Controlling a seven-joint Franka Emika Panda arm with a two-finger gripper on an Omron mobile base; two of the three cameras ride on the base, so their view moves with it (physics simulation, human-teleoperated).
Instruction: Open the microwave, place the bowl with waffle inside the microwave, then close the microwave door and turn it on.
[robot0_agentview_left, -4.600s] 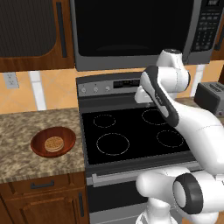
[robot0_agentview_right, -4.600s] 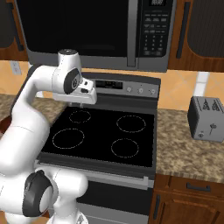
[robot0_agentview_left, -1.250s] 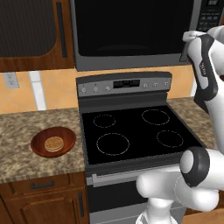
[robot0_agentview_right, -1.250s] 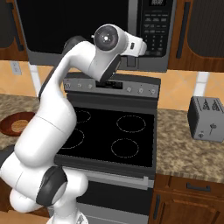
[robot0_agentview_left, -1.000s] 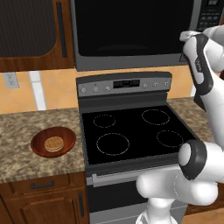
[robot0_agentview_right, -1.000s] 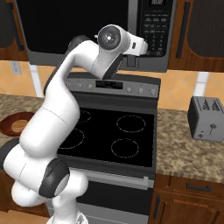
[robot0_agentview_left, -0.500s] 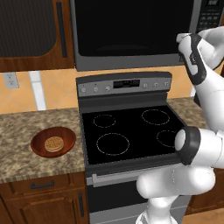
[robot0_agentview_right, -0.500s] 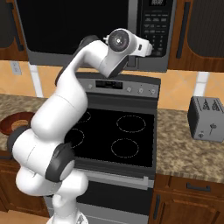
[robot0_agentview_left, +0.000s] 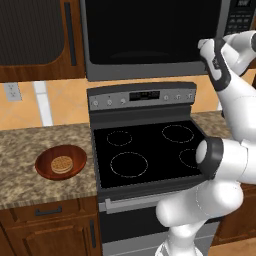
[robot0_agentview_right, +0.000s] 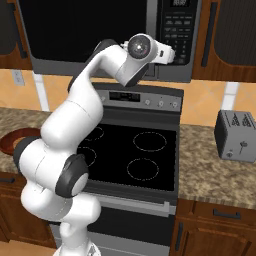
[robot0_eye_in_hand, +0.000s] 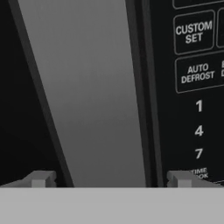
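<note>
So the arm is stretched way up, with the end effector (robot0_eye_in_hand: 109, 179) right at the microwave (robot0_agentview_left: 150, 40), and its jaws are spread wide with nothing in them. In the hand view the two fingertips (robot0_eye_in_hand: 41, 178) sit on either side of the handle (robot0_eye_in_hand: 87, 92), a long grey bar that runs up and down along the right edge of the microwave door (robot0_agentview_right: 85, 32), tilted a little in that view. Just beside the handle is the keypad (robot0_eye_in_hand: 192, 87), where you can read CUSTOM SET, AUTO DEFROST and the digits 1, 4, 7. The door is shut, flush with the frame.

The bowl (robot0_agentview_left: 61, 162) sits upright on the table (robot0_agentview_left: 30, 145) left of the stove (robot0_agentview_left: 145, 150), nearer the table's front edge than its back. The waffle (robot0_agentview_left: 61, 163) lies flat in the middle of it. It's well apart from the end effector.

The toaster (robot0_agentview_right: 235, 134) stands on the table to the right of the stove, toward the back edge.
</note>
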